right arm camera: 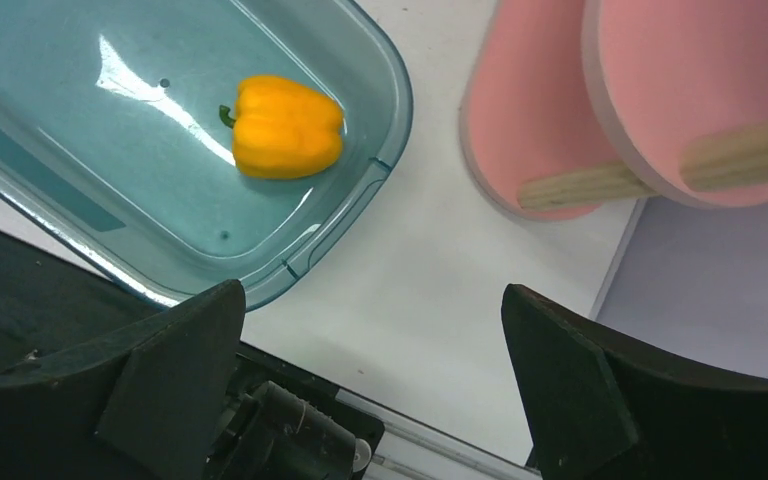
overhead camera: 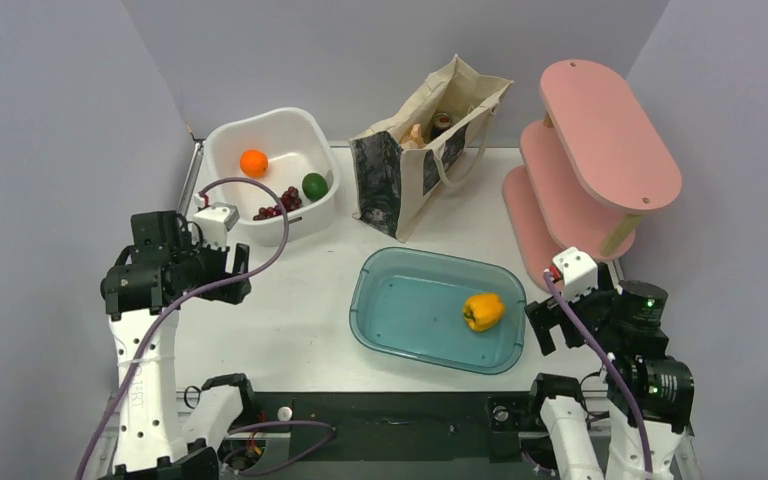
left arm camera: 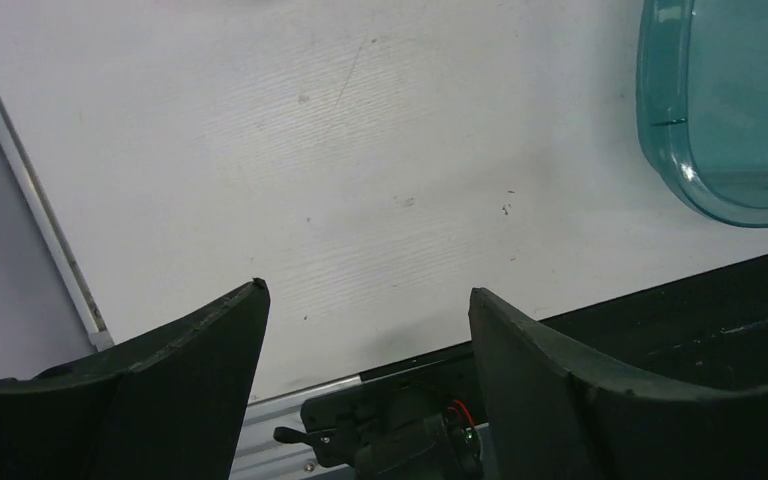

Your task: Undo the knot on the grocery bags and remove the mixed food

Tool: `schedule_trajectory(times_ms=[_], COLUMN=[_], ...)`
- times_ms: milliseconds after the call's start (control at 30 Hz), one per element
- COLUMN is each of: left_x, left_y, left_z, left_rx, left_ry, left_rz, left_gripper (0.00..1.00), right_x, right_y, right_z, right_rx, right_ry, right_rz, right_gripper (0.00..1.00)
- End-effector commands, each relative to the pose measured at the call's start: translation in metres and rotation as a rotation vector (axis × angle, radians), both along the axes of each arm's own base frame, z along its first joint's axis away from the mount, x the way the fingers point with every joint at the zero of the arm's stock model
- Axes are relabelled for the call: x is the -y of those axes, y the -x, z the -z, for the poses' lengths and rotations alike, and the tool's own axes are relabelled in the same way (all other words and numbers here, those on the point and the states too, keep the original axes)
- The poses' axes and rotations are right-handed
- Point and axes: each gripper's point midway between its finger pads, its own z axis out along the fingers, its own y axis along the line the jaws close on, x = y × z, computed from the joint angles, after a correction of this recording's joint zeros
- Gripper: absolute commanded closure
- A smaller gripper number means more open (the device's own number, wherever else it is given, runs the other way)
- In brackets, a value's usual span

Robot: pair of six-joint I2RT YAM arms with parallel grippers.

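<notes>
left fingers (left arm camera: 190,380) hanging spread over desk (left arm camera: 360,150) | right fingers (right arm camera: 160,370) hanging spread by teal tub (right arm camera: 395,110) | tote (overhead camera: 390,185) standing at back, peach bag (overhead camera: 416,135) peeking out inside, knot hidden | risk: one-armed tugging could be tipping floppy tote, tearing thin plastic

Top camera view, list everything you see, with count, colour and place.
tub: one, white, far left
orange fruit: one, orange, in the tub
avocado: one, dark green, in the tub
grapes: one bunch, dark red, in the tub
tote: one, cream with dark floral sides, far centre, contents unclear
bin: one, teal, near centre
bell pepper: one, yellow, in the bin
shelf: one, pink, three tiers, far right
left pincer: one, black, open, empty
right pincer: one, black, open, empty
</notes>
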Motion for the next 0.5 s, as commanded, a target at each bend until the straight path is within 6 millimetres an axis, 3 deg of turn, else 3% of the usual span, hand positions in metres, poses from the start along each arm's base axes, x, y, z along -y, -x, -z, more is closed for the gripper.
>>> schedule_trajectory(times_ms=[0, 67, 167, 267, 367, 467], left_x=[0.022, 0.052, 0.086, 0.120, 0.134, 0.137], left_y=[-0.032, -0.052, -0.085, -0.113, -0.143, -0.168], left_z=[-0.007, 0.004, 0.005, 0.023, 0.038, 0.069], left_rx=[0.061, 0.010, 0.025, 0.001, 0.003, -0.069], left_ry=[0.014, 0.017, 0.042, 0.108, 0.143, 0.141], left_rz=[0.121, 0.242, 0.313, 0.337, 0.318, 0.281], left_gripper=[0.28, 0.28, 0.28, 0.28, 0.30, 0.32], right_x=[-0.013, -0.015, -0.023, -0.036, -0.064, -0.090], right_y=[-0.017, -0.026, -0.044, -0.058, -0.070, -0.074], right_z=[0.005, 0.006, 0.004, 0.013, 0.023, 0.046], right_rx=[-0.041, -0.062, -0.088, -0.132, -0.127, -0.168], right_ry=[-0.011, -0.014, -0.003, 0.037, 0.096, 0.157], right_rz=[-0.137, -0.168, -0.238, -0.296, -0.402, -0.527], right_gripper=[0.05, 0.05, 0.07, 0.10, 0.12, 0.15])
